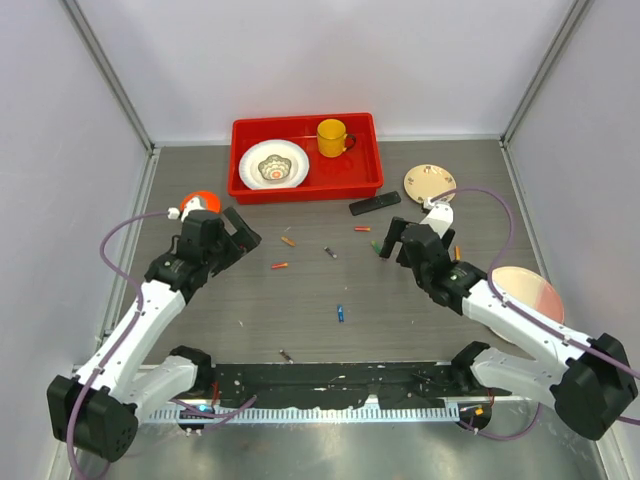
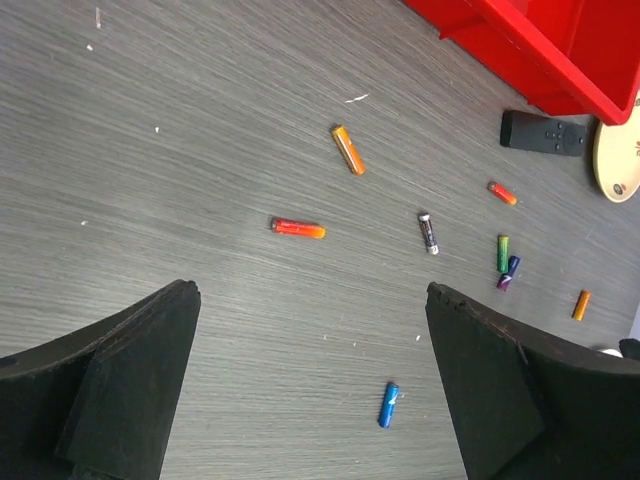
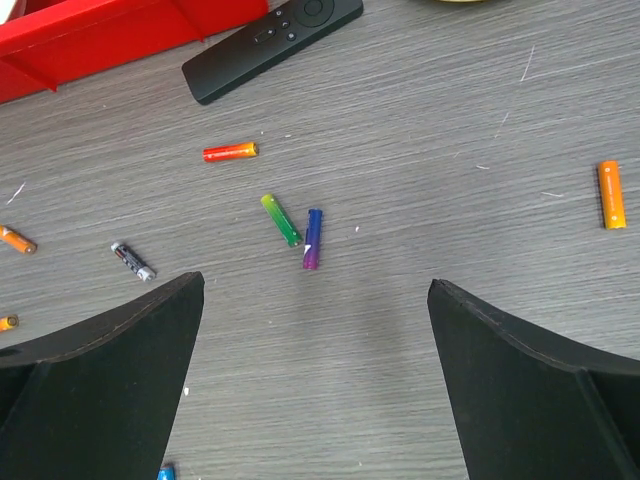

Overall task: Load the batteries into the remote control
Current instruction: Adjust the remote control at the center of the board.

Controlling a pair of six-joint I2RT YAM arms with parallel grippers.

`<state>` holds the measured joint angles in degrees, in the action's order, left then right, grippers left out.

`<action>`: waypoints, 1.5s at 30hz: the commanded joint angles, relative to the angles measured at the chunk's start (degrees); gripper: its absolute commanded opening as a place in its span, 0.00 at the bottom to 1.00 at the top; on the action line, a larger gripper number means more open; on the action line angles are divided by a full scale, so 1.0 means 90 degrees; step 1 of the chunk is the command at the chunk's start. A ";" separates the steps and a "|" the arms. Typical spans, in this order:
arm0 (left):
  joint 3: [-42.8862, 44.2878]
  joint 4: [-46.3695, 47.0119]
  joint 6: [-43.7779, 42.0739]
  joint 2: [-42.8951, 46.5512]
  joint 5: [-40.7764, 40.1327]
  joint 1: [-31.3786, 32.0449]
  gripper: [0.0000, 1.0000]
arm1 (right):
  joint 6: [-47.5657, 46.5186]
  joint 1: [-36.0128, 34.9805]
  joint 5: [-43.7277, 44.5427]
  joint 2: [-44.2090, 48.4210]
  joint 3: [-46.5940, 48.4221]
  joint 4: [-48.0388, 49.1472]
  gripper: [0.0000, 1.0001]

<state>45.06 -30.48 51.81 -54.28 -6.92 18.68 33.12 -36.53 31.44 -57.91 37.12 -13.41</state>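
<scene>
Fingers [image 3: 110, 390] of the right gripper [image 3: 315, 285] were spread as wide as they go, with nothing between them. The left gripper [image 2: 310, 295] was the same, fully apart and empty. Both hung above the table [image 1: 400, 300], touching nothing.

Just ahead of the right tips, in line with the gap, lay the green battery [image 3: 281, 219] and the blue-purple battery [image 3: 312, 238], near ends almost meeting in a V. Further ahead was the red-orange battery [image 3: 229, 152]. Beyond that lay the remote control [image 3: 272, 38], button face up, just beside the red tray [image 3: 90, 40]. The orange battery [image 3: 609, 194] sat well outside the gap.

On the left side, the blue battery [image 2: 388, 405] lay inside the gap, close to one finger. The dark grey battery [image 2: 428, 232] was further ahead.

Risks, as I read them:
- The green and blue-purple pair was too tight. Closing there would likely catch both or flick one away.
- The batteries were tiny, hard, smooth cylinders against broad, blunt black fingers. An off-centre pinch would probably squirt one out, and it'd roll on the table.
- The remote was a thin flat slab lying flush on the table, so there was little edge to bite. It could skate into the tray wall.
- With buttons up, the battery bay was presumably underneath, so it would need a flip. A drop there was plausible.
- Polarity marks were too small to read, so wrong-way insertion was possible.

The table was grey wood-grain, flat and slick-looking, with white flecks. The remote was matte black plastic, and the tray was glossy red with a raised rim.
</scene>
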 commanded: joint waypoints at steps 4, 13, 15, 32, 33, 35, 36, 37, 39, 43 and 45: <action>-0.0015 0.0495 -0.0815 -0.0014 0.1029 -0.0015 1.00 | 0.0586 0.0045 0.0500 -0.0868 0.0893 -0.0063 1.00; -0.0387 0.1092 -0.0649 -0.0053 0.1501 -0.0015 0.98 | 0.2149 0.1822 -0.1236 -0.2558 0.1566 0.0504 0.91; -0.0397 0.1053 -0.0659 -0.0033 0.1443 -0.0005 0.98 | 0.2189 0.1930 -0.1267 -0.3202 0.1860 0.0523 0.86; -0.0387 0.0672 -0.0737 0.0182 0.1062 -0.0015 0.96 | 0.3038 0.2399 -0.1667 -0.5928 0.4380 0.0387 0.68; -0.0368 0.0662 -0.0728 0.0162 0.1042 -0.0015 0.97 | 0.3058 0.2399 -0.1658 -0.5987 0.4458 0.0299 0.68; -0.0387 0.0691 -0.0669 0.0162 0.1032 -0.0015 0.96 | 0.3155 0.2399 -0.1590 -0.6152 0.4702 0.0134 0.69; -0.0397 0.0711 -0.0650 0.0152 0.1032 -0.0005 0.97 | 0.3184 0.2399 -0.1560 -0.6192 0.4771 0.0094 0.69; -0.0416 0.0730 -0.0630 0.0152 0.1042 -0.0005 0.96 | 0.3194 0.2399 -0.1463 -0.6222 0.4926 0.0035 0.69; -0.0446 0.0760 -0.0571 0.0152 0.1032 -0.0005 0.96 | 0.3136 0.2399 -0.1394 -0.6271 0.4996 -0.0004 0.69; -0.0485 0.0769 -0.0581 0.0143 0.0994 -0.0005 0.96 | 0.3048 0.2409 -0.1326 -0.6154 0.4918 0.0259 0.66; -0.0495 0.0769 -0.0571 0.0133 0.0984 -0.0015 0.96 | 0.3019 0.2399 -0.1287 -0.6134 0.4889 0.0357 0.64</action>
<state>41.21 -24.64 46.30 -53.01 2.87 18.70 59.99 -14.79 17.34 -114.85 79.75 -12.05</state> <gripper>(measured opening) 0.963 0.661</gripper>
